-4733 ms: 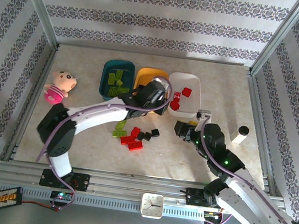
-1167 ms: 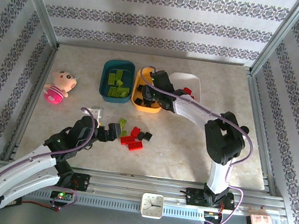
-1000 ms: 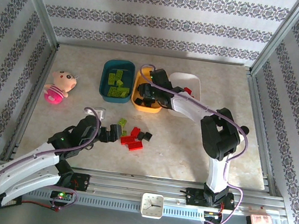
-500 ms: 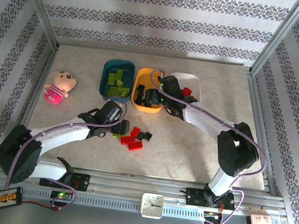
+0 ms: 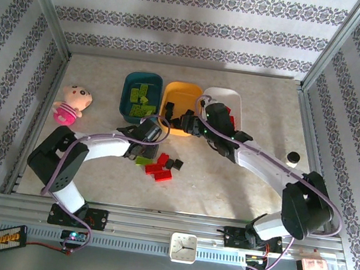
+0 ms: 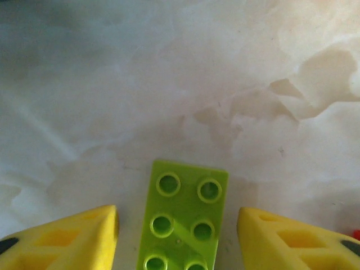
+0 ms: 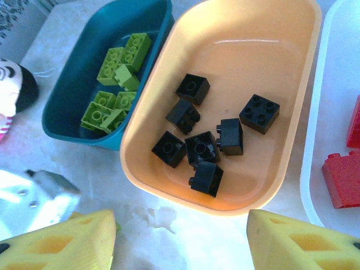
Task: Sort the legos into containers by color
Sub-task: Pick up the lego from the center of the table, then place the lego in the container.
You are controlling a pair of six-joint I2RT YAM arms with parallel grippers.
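A lime green lego (image 6: 183, 219) lies flat on the table between the yellow fingers of my left gripper (image 6: 177, 239). The jaws straddle it, open, with a gap on each side. From above, the left gripper (image 5: 145, 152) sits over that green lego (image 5: 141, 161). My right gripper (image 7: 180, 242) hangs open and empty over the table just before the orange container (image 7: 138, 171). That container holds several black legos (image 7: 205, 149). The teal container (image 7: 73, 132) holds green legos (image 7: 112, 73), and the white container (image 7: 312, 169) holds red legos (image 7: 343, 177). Red legos (image 5: 159, 172) and black legos (image 5: 177, 163) lie loose on the table.
A pink plush doll (image 5: 72, 103) lies left of the teal container (image 5: 126, 97). A small white cylinder (image 5: 291, 157) stands at the right. The right arm (image 5: 256, 162) stretches across the table from the near right. Metal frame rails border the table.
My left arm has swung in over the green lego and its jaws are closing around it. The right gripper has drawn back from over the orange container towards its near right edge.
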